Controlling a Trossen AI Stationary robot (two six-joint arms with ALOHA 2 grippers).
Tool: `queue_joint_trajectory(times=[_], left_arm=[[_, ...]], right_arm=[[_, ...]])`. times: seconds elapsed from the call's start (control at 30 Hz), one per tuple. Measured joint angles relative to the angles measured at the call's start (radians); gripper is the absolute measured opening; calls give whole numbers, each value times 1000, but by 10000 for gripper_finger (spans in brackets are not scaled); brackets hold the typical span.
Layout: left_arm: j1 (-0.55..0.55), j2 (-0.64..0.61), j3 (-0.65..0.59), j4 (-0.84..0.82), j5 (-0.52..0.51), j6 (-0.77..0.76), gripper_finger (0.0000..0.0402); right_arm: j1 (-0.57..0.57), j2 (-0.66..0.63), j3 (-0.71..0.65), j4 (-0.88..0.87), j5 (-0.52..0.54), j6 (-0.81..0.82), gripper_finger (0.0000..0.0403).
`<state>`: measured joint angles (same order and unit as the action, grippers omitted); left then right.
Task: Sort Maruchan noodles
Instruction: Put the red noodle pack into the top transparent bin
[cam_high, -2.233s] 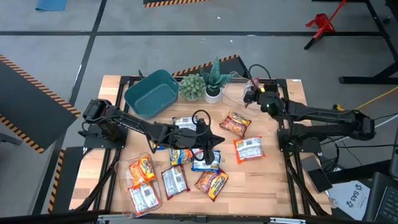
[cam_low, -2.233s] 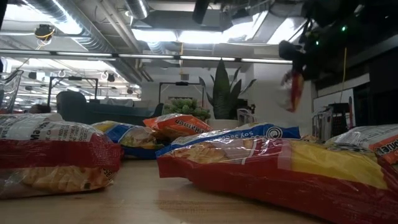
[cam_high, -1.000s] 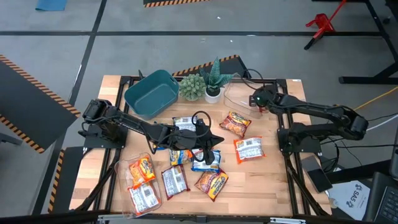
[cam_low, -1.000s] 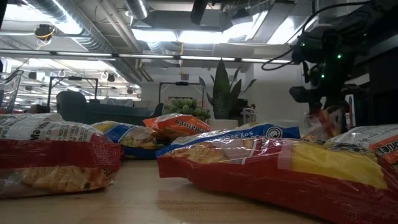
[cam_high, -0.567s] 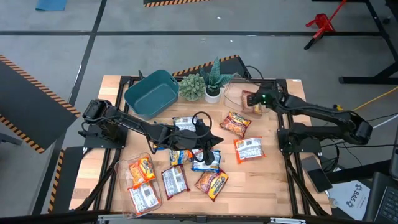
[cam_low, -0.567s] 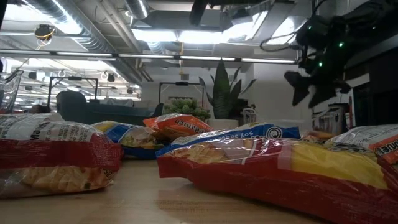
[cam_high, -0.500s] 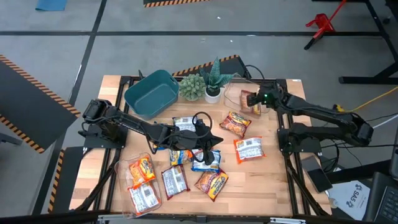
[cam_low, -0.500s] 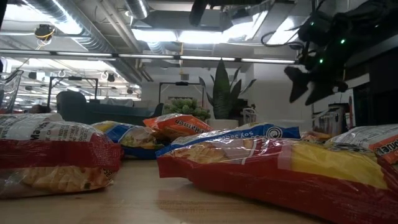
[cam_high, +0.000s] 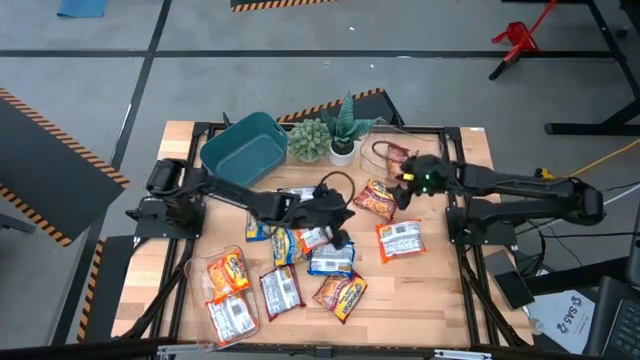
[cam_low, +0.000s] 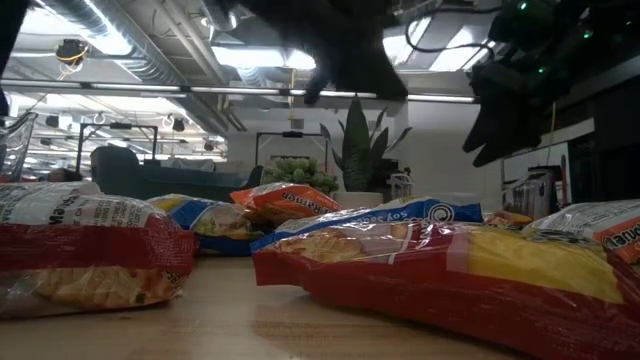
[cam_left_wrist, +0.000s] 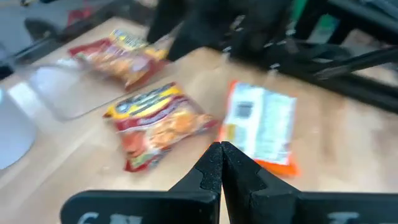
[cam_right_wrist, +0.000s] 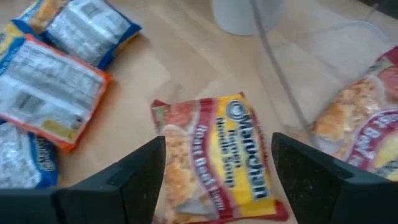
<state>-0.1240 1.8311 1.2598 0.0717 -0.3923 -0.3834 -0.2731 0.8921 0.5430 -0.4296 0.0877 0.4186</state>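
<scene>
- The right tool (cam_right_wrist: 214, 168) hangs with its fingers spread wide and nothing between them, over the far right part of the table (cam_high: 430, 290).
- Directly under it lies a red-and-yellow noodle packet (cam_right_wrist: 217, 155), flat, label up; in the high view this is the packet (cam_high: 379, 198) just left of the tool.
- Just beyond the tool, a clear tub (cam_right_wrist: 336, 74) already holds a packet (cam_right_wrist: 367, 130) of the same colours.
- I judge the packet light, with a slick, crinkly film over a brittle noodle block: squeeze gently, across the short width near the middle, or it may slip or crack.
- The left tool (cam_left_wrist: 221, 168) is pinched fully closed on nothing, above the middle of the table; ahead of it lie a red-and-yellow packet and an orange-edged packet (cam_left_wrist: 261, 124), back side up.
- Farther packets (cam_high: 285, 290) lie scattered toward the near left.
</scene>
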Motion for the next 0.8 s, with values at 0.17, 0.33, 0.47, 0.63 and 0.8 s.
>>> queue_joint_trajectory(times=[0.17,0.33,0.47,0.63,0.8], left_arm=[[84,147,-2,169,104,25,0],[144,236,-2,232,83,5,0],[165,261,1,298,90,-1,0],[171,291,11,285,104,-1,0],[173,347,98,289,115,30,0]], right_arm=[[139,0,0,-12,119,108,276],[249,-17,0,-83,251,216,276],[323,-34,0,-109,317,283,276],[384,-41,0,-106,380,333,276],[413,-41,0,-101,418,361,276]])
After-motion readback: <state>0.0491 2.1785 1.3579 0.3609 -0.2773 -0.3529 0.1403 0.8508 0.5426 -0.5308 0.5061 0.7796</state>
